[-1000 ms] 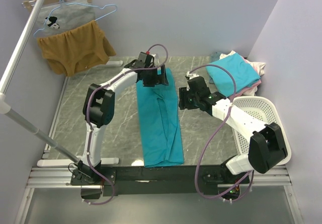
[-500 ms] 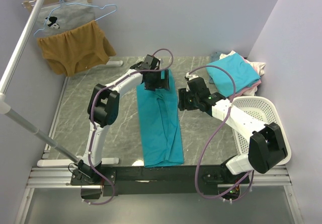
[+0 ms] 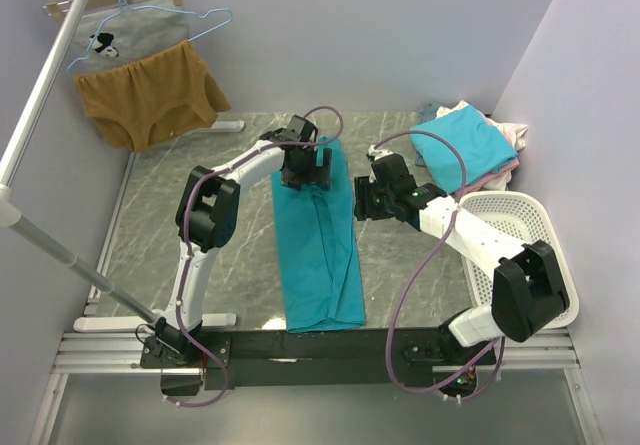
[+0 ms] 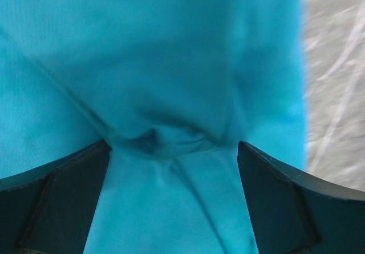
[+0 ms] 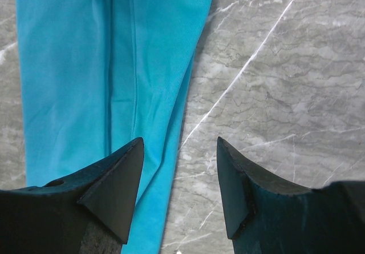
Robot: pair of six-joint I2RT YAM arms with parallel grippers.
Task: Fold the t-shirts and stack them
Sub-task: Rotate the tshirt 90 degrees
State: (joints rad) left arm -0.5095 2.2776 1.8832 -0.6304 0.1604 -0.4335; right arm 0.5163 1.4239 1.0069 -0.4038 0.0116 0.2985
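one teal t-shirt (image 3: 318,245), folded long; two hands: left hand (image 4: 173,148) spread on it, right hand (image 5: 179,145) spread at its edge.

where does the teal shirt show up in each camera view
Top external: teal shirt, a long strip at the picture's centre.
Left wrist: it fills nearly the whole picture.
Right wrist: it covers the left half.
Shared landmark: the grey marble table bordering the shirt's edge.

Open table (image 3: 150,215) left of the teal t-shirt (image 3: 315,255); narrower strip on its right, hemmed by white basket (image 3: 512,199) and heaped t-shirts (image 3: 465,140).
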